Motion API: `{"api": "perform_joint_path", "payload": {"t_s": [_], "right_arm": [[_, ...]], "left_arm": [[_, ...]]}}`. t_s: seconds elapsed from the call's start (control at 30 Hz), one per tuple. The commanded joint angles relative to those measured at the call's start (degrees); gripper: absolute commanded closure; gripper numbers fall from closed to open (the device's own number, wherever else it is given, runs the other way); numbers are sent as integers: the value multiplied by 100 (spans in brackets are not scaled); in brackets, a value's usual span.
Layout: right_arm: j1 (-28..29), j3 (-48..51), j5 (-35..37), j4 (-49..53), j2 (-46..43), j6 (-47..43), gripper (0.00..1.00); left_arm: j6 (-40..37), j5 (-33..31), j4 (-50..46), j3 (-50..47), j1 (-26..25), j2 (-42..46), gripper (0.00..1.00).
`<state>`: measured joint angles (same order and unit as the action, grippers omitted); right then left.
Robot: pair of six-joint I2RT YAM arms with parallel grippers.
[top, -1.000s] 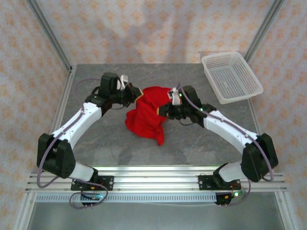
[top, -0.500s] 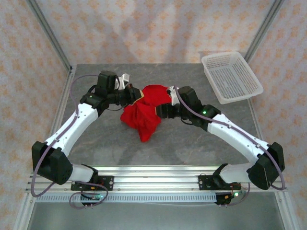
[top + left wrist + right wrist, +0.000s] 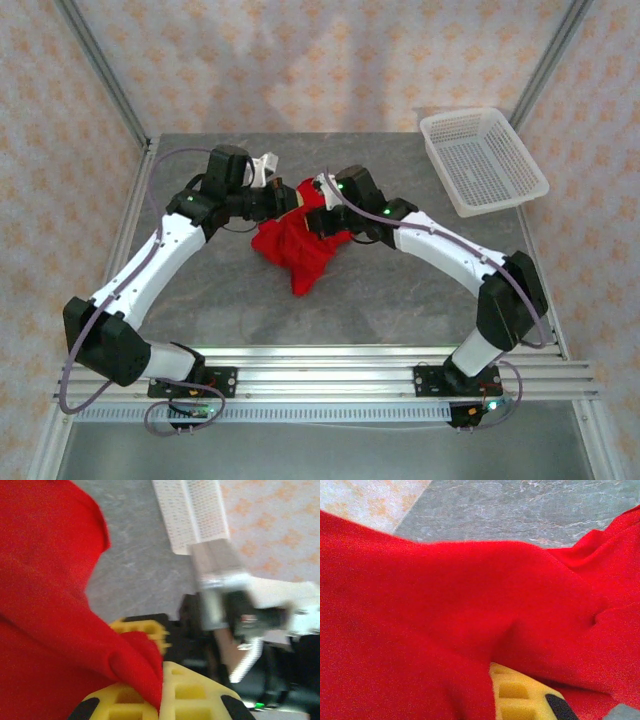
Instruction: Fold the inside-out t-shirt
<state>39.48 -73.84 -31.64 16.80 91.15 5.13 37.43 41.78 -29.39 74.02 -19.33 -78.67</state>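
The inside-out t-shirt (image 3: 295,245) is a bunched red heap in the middle of the grey table, with a point of cloth hanging toward the near side. My left gripper (image 3: 278,197) holds its far left edge. In the left wrist view a fold of the t-shirt (image 3: 45,580) is pinched between the yellow fingers (image 3: 200,690) of the left gripper (image 3: 162,677). My right gripper (image 3: 318,212) is close beside it, buried in the cloth at the top. In the right wrist view the t-shirt (image 3: 470,590) drapes over the right gripper (image 3: 492,680), and one yellow finger (image 3: 520,695) pokes out.
A white mesh basket (image 3: 483,160) stands at the table's far right corner, and its wall (image 3: 195,510) shows in the left wrist view. Bare grey table (image 3: 400,290) lies in front of the heap. The right arm's wrist (image 3: 240,620) sits close in front of my left fingers.
My right gripper has slid left across the shirt's top toward the left gripper, opening on the way and closing on cloth again. The heap has drawn in leftward. The left gripper has risen a little.
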Motion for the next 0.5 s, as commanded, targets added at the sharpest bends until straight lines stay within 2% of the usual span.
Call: {"api": "perform_joint_path", "payload": {"t_s": [0.0, 0.1, 0.17, 0.23, 0.4, 0.47], "right_arm": [[-148, -36, -766, -246, -892, 694, 100], [-169, 572, -1445, -1412, -1591, 1800, 100], [-169, 1053, -1473, -2291, -1890, 2614, 100], [-169, 1453, -1245, -2820, -2092, 3029, 100], [-212, 1705, -624, -2965, -2100, 3216, 100], [-235, 1714, -467, -2893, -2067, 3225, 99]], "left_arm": [[-846, -1172, -1133, 126, 271, 128, 100], [-1294, -1739, -1328, 36, 272, -197, 100], [-1290, -1823, -1210, 5, 263, -385, 100], [-1191, -1927, -1090, -18, 263, -462, 98], [-1232, -2147, -1126, 17, 271, -127, 58], [-1315, -2362, -1282, 39, 318, 237, 46]]}}
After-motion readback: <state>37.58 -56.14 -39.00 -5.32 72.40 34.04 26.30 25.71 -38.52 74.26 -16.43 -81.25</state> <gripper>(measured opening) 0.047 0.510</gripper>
